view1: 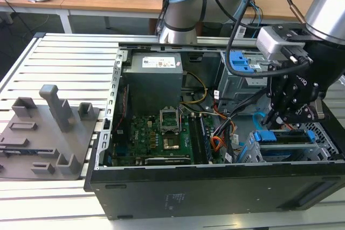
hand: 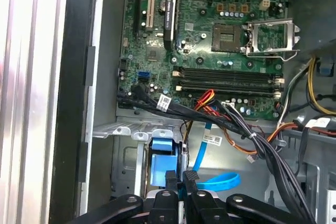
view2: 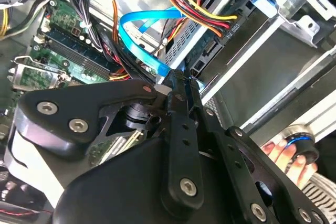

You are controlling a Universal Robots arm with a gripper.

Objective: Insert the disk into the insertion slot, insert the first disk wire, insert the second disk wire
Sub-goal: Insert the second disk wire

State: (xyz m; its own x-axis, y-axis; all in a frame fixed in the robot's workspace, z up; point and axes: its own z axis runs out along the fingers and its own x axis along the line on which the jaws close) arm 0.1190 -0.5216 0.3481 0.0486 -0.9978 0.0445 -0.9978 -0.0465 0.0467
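Note:
The disk (view1: 285,137), framed by its blue carrier (hand: 160,161), lies inside the perforated grey insertion slot (view1: 324,136) at the case's front corner, on the exterior view's right. My gripper (view2: 177,80) hangs just above the disk's end, fingers shut on the plug of the second disk wire (view2: 137,22), whose light-blue cable loops away beside them (hand: 220,182). The first disk wire (view2: 202,17), a red, orange and black bundle, ends in a black plug (view2: 227,29) sitting against the disk's end. In the exterior view the gripper (view1: 276,118) is low inside the case.
The open black computer case (view1: 215,187) holds a green motherboard (view1: 156,138), a grey power supply (view1: 153,76) and thick black cable bundles (hand: 252,140) near the gripper. A person's hand (view2: 286,153) is beside the case. A grey fixture plate (view1: 48,133) lies on the exterior view's left.

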